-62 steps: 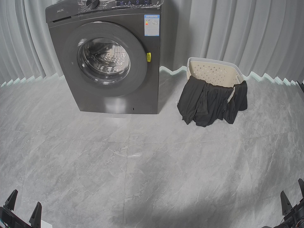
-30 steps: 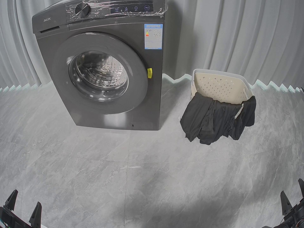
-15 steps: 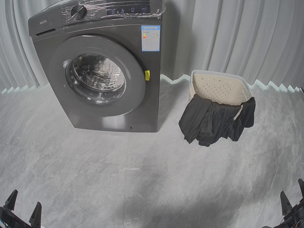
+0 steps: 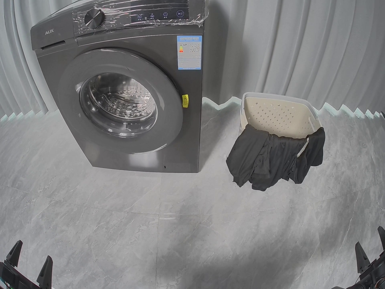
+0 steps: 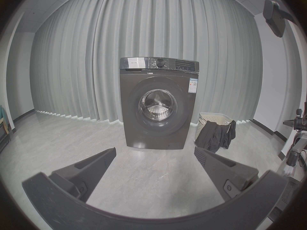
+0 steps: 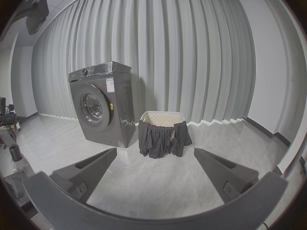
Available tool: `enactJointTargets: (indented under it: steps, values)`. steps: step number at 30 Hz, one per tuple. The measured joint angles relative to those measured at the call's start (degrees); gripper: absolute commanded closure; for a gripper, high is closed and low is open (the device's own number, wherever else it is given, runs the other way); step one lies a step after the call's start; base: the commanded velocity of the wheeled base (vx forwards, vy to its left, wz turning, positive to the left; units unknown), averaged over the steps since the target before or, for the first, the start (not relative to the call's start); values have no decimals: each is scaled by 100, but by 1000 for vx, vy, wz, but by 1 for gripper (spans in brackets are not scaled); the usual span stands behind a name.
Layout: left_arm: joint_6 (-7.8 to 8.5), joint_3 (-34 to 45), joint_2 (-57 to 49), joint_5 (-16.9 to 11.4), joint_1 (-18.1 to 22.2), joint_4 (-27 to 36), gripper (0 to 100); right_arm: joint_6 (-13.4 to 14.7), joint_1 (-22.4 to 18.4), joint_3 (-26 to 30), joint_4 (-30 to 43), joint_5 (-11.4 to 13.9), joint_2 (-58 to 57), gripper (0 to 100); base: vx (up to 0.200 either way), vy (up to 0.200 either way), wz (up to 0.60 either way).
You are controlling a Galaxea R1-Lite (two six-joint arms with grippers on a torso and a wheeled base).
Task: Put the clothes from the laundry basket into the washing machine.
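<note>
The dark clothes (image 4: 276,157) hang over the front rim of the laundry basket (image 4: 280,111), beside the washing machine (image 4: 120,101). They look soft, light and limp, so are probably best pinched at the bunched folds on the rim. The left end effector (image 5: 154,150) and right end effector (image 6: 155,150) gape wide, holding nothing.

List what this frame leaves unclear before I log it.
1. Floor of the basket: hidden in every view by the clothes draped over its front rim, so whether more lie inside cannot be told.
2. Count of clothes: the dark folds merge.
3. The label on the washer: print too small, head view.
4. The left gripper and right gripper: cut off by the head view's bottom edge.
</note>
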Motion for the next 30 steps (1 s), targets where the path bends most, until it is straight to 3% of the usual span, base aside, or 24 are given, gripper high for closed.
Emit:
enactJointTargets:
  steps: [4,8,19,30]
  values:
    - [-2,0,0,0,0,-2,0,124,2,0,0,0,0,0,0,0,-300]
    - [-2,0,2,0,0,-2,0,2,7,0,0,0,0,0,0,0,-600]
    - [-5,0,0,0,0,0,0,2,7,0,0,-2,0,0,0,0,0]
    - [-2,0,0,2,0,-2,0,2,0,0,0,0,0,0,0,-200,0]
